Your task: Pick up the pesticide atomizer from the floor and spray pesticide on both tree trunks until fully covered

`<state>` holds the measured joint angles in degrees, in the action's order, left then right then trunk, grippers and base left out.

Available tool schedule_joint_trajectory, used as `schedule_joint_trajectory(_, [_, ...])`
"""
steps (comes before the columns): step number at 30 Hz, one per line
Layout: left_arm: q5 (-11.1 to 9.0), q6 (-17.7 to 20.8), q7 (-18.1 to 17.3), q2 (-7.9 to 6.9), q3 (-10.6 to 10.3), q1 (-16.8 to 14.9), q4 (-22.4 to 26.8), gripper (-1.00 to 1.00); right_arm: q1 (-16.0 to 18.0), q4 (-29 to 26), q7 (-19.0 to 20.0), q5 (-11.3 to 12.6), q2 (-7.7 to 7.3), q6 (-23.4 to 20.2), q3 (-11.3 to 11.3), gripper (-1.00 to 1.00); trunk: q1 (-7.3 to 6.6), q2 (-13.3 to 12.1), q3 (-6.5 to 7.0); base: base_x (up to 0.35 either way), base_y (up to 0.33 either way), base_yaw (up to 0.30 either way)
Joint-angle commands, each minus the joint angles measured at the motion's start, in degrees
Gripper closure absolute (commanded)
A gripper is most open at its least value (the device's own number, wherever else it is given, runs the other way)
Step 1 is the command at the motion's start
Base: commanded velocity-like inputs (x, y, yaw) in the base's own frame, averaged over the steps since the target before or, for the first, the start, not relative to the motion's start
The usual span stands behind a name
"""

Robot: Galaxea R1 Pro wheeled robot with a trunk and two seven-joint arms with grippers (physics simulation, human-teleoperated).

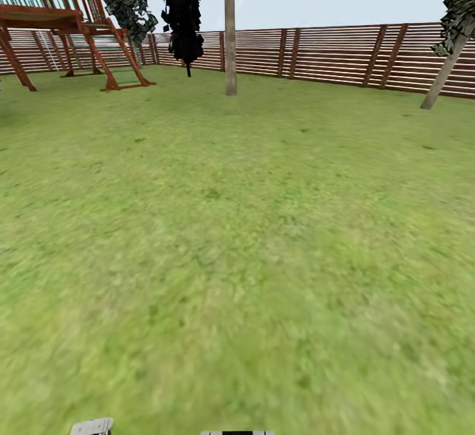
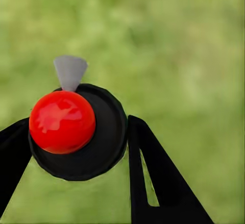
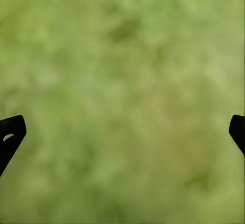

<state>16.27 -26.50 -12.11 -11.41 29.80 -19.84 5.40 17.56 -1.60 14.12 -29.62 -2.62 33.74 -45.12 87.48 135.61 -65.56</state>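
Left gripper (image 2: 76, 147) clamped on the atomizer (image 2: 76, 132); right gripper (image 3: 122, 132) spread wide over the lawn (image 1: 237, 257)
In the left wrist view the atomizer's round black body, red ball and grey nozzle sit between the two black fingers (image 2: 153, 178), pressed on both sides, with blurred grass beyond. The head view shows one trunk (image 1: 229, 32) upright well ahead before the slat fence (image 1: 343, 52), a second, leaning trunk (image 1: 443, 72) at far right, a dark shrub (image 1: 181, 16) and a wooden play frame (image 1: 59, 19) at far left

Red-capped black atomizer (image 2: 76, 132), green lawn (image 1: 237, 257)
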Motion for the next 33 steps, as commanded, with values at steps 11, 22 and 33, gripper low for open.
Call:
schedule_joint_trajectory(11, [0.34, -0.13, -0.34, -0.11, 1.70, -0.03, -0.03, 1.00, 0.02, -0.05, 0.38, -0.18, -0.03, 0.10, -0.50, -1.00, 0.03, 0.01, -0.04, 0.337, 0.000, 0.000])
schedule_joint_trajectory(22, [0.43, -0.13, -0.28, -0.02, 1.76, -0.03, -0.04, 1.00, 0.02, 0.02, 0.38, -0.18, -0.02, 0.10, -0.50, -1.00, 0.03, 0.01, -0.04, 0.338, 0.000, 0.000])
schedule_joint_trajectory(33, [0.43, -0.13, -0.28, 0.08, 1.75, -0.03, -0.04, 1.00, 0.02, 0.02, 0.38, -0.18, -0.01, 0.10, -0.50, -1.00, 0.03, 0.01, -0.04, 0.338, 0.000, 0.000])
